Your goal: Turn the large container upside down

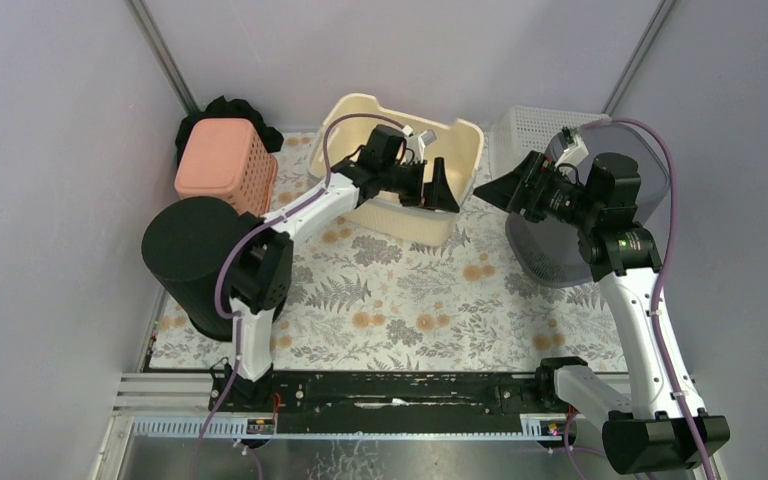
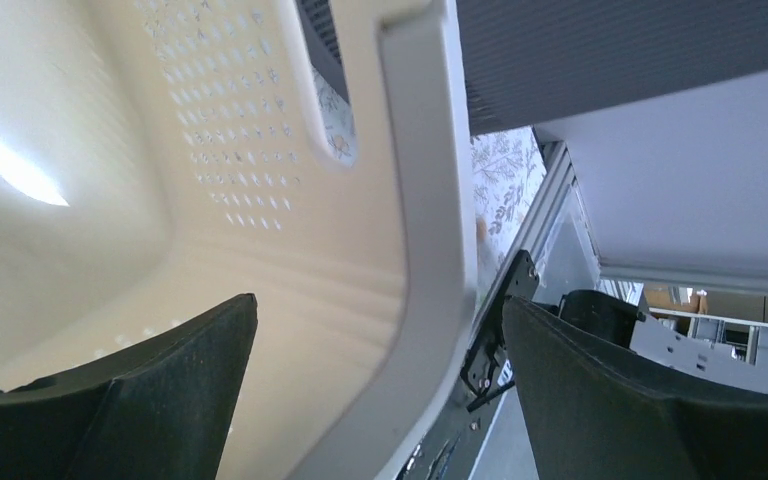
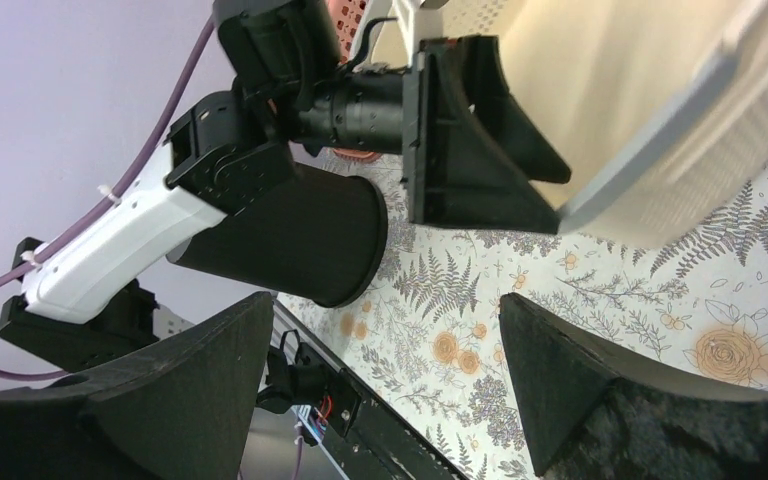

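The large container is a cream plastic tub at the back centre of the floral mat, open side up. My left gripper is open at the tub's near right rim. In the left wrist view the rim runs between the spread fingers, one inside the tub and one outside, and the gripper does not clamp it. My right gripper is open and empty just right of the tub. In its own view it hangs over the mat, with the tub beyond.
A pink basket lies upside down at the back left, with black cloth behind it. A black round bin stands at the left. A white perforated basket and a grey translucent bin stand at the right.
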`<act>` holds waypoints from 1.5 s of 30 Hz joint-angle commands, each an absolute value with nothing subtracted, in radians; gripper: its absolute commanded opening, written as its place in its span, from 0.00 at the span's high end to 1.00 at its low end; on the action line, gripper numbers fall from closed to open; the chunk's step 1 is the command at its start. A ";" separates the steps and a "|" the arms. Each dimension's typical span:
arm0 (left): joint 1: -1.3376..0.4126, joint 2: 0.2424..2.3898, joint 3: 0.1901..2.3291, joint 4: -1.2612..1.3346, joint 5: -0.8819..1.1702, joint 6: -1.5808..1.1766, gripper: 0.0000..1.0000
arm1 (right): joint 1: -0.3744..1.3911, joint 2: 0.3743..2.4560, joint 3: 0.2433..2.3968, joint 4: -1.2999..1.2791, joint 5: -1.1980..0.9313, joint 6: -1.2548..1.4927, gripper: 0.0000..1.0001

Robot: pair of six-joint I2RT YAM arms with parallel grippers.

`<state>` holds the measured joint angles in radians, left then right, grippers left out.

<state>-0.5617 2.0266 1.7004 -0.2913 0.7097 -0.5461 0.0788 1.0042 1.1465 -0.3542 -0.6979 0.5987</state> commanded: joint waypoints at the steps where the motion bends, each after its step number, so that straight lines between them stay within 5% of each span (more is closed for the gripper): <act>1: -0.575 1.900 1.580 -0.254 0.747 -0.528 0.00 | 0.087 0.986 1.191 -0.339 -0.708 0.583 0.10; 10: -0.603 1.549 1.189 -0.236 0.657 -0.520 0.00 | 0.088 0.985 1.201 -0.358 -0.714 0.572 0.10; 22: -0.600 1.179 1.310 -0.366 0.263 -0.480 0.00 | 0.258 1.162 1.411 -0.582 -0.494 0.411 0.11; 31: -0.600 0.886 1.329 -0.494 -0.043 -0.527 0.00 | 0.649 1.460 1.677 -0.708 -0.209 0.338 0.14; 45: -0.600 0.727 1.301 -0.639 -0.113 -0.553 0.00 | 0.909 2.008 2.075 -0.842 0.121 0.292 0.19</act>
